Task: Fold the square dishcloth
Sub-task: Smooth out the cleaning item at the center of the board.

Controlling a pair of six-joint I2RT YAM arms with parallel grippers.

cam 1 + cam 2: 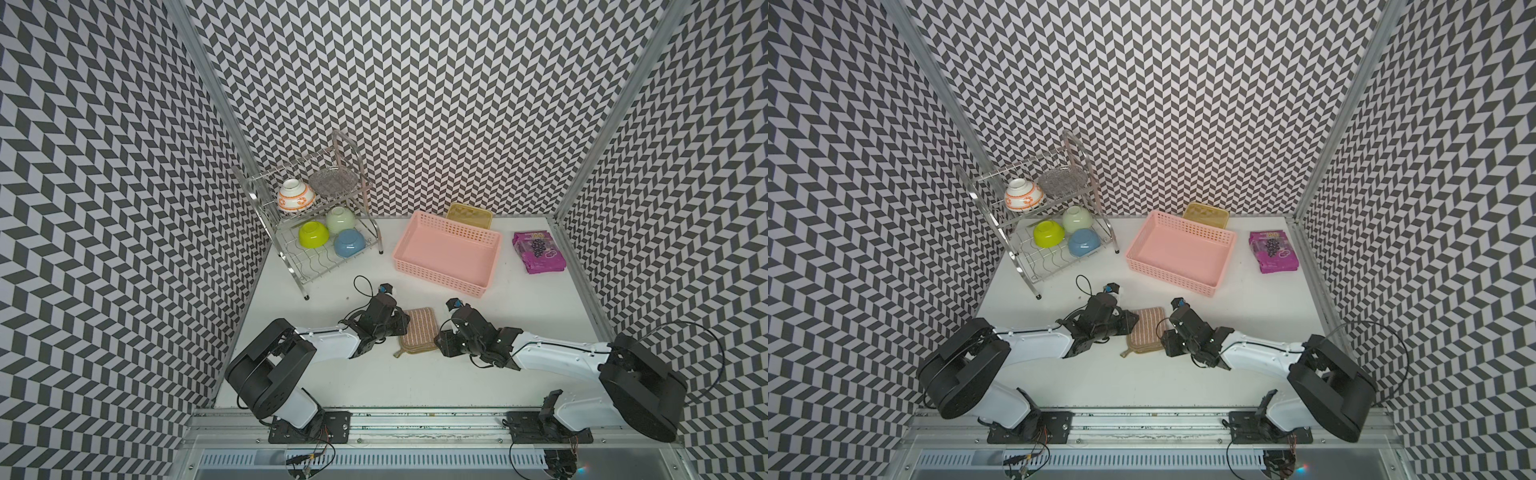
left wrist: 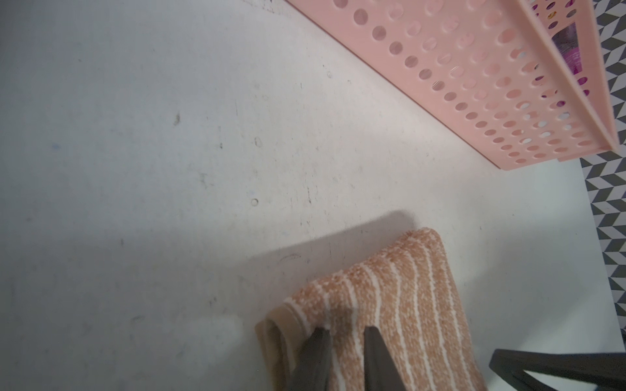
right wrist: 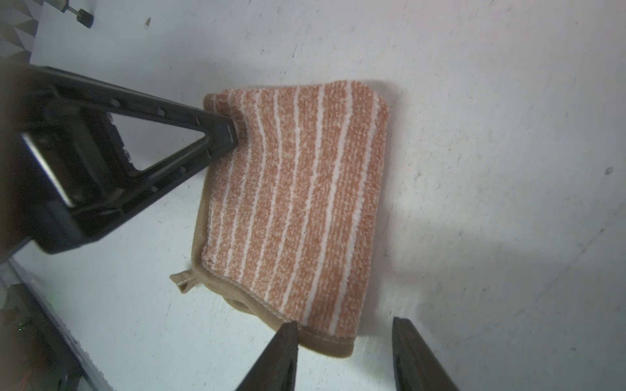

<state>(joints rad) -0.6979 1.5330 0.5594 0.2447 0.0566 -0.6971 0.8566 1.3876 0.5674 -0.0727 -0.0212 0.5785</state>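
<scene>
Tan-brown striped square dishcloth [image 1: 417,330] appears folded; left fingers [image 2: 313,359] clamp its 9 o'clock edge, right fingers [image 3: 277,355] apart; I'd release next.

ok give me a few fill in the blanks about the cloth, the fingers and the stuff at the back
1. The striped dishcloth lies on the table, not in the ____ basket.
2. The left fingers pinch the dishcloth, while the right fingers stand ____, gripping nothing.
3. The lower shelf of the rack holds ____ bowls.

Missing words: pink; open; three.
</scene>
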